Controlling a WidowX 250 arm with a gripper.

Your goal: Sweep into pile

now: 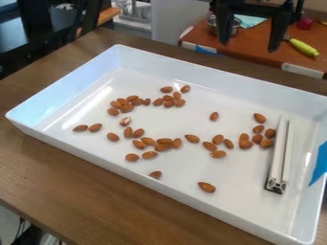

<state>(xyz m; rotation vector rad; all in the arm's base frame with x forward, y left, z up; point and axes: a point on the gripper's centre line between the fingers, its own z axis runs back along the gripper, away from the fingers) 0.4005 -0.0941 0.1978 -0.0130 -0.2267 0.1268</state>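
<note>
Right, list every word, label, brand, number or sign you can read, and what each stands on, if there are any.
None: no text can be read anywhere.
The white rectangular tray, the strip of blue tape on its wall and the long white bar with a metal end bear no legible marks.

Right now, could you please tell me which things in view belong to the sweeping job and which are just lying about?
For the job:
- almonds
- tray
- white bar, probably the sweeper
- gripper

Just lying about, on the far red-brown table:
- metal bowl
- teal cloth
- yellow-green object
- red object
</note>
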